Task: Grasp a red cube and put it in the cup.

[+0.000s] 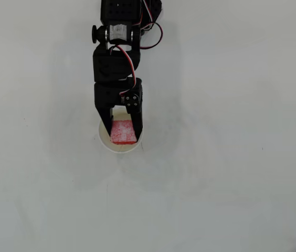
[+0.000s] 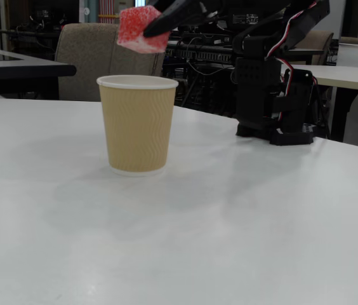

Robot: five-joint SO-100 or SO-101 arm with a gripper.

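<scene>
Overhead view
My gripper (image 1: pixel 123 131): clamped on the red cube (image 1: pixel 123 131), one black finger pressed on each of its sides, pointing toward 6 o'clock.
My arm (image 1: pixel 117 63): runs down from the top edge at 12 o'clock, red and white wires looping off it.
Red cube: sits inside the circle of the cup (image 1: pixel 117 147)'s mouth as seen from above, about at its middle.
Cup: white rim shows past my fingers from 3 through 6 to 9 o'clock; the rest is under my gripper.
Table (image 1: pixel 232 157): plain white.

Fixed view
My gripper (image 2: pixel 150 28): reaches in from 3 o'clock, dark fingers closed on the red cube (image 2: pixel 141 28).
Red cube: held tilted in the air, clear above the cup (image 2: pixel 137 124)'s rim, not touching it, over the rim's 3 o'clock half.
Cup: upright on the table (image 2: pixel 230 222), tan ribbed wall, white rim.
My base (image 2: pixel 274 95): black, standing on the table at 3 o'clock of the cup, well apart.
Chair (image 2: pixel 87 60): beige, behind the cup at 11 o'clock.
</scene>
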